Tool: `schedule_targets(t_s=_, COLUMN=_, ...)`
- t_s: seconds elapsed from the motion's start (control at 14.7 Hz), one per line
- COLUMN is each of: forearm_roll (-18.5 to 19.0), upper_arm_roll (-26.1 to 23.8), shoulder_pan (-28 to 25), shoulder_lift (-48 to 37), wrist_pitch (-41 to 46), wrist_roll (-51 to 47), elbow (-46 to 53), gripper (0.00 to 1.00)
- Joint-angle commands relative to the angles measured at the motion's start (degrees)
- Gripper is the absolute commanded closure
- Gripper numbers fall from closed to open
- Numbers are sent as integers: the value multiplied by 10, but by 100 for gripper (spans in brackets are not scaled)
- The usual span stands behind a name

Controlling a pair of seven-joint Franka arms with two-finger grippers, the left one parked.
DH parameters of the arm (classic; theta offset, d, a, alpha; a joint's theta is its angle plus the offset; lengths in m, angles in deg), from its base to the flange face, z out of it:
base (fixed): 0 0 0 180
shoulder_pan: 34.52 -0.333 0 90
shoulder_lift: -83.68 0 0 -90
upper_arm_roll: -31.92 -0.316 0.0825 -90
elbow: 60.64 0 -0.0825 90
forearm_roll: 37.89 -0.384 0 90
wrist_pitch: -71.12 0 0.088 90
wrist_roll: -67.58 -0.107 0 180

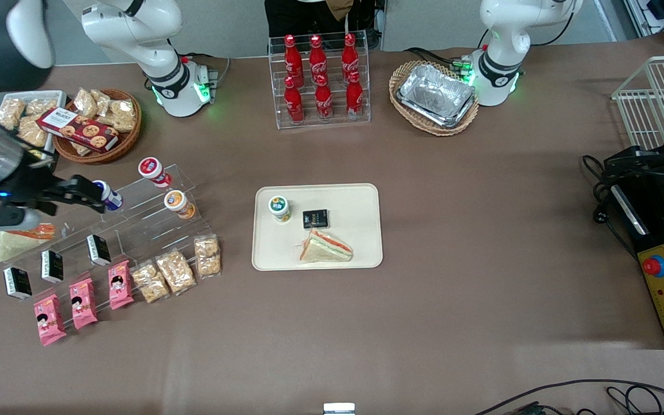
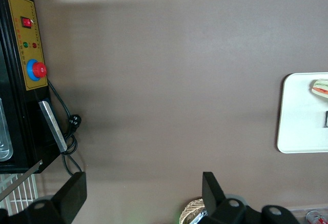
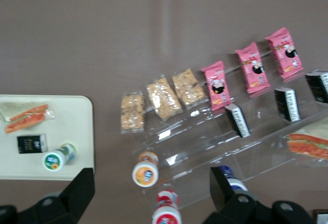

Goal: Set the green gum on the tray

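The green gum (image 1: 279, 208), a small white jar with a green-rimmed lid, stands on the cream tray (image 1: 361, 199), at the tray's corner nearest the working arm and farther from the front camera. It also shows in the right wrist view (image 3: 59, 157), on the tray (image 3: 77, 126). My right gripper (image 1: 94, 196) hangs open and empty above the clear acrylic stand (image 1: 136, 230), well away from the tray, toward the working arm's end of the table. In the right wrist view the gripper (image 3: 151, 193) has its fingers (image 3: 82, 190) spread wide over the jars.
A black box (image 1: 315, 218) and a sandwich (image 1: 326, 246) share the tray. Orange-lidded (image 1: 179, 203), red-lidded (image 1: 153, 171) and blue-lidded (image 1: 110, 196) jars sit on the stand, with pink packs (image 1: 84, 302) in front. Cola bottles (image 1: 320, 80) and a foil-tray basket (image 1: 434, 98) stand farther back.
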Motion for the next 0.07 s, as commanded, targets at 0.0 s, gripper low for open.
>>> schedule_targets(t_s=0.0, forearm_roll=-3, upper_arm_roll=-8, shoulder_pan=60, shoulder_lift=-3, wrist_pitch=19, wrist_roll=91, elbow=7, gripper=0)
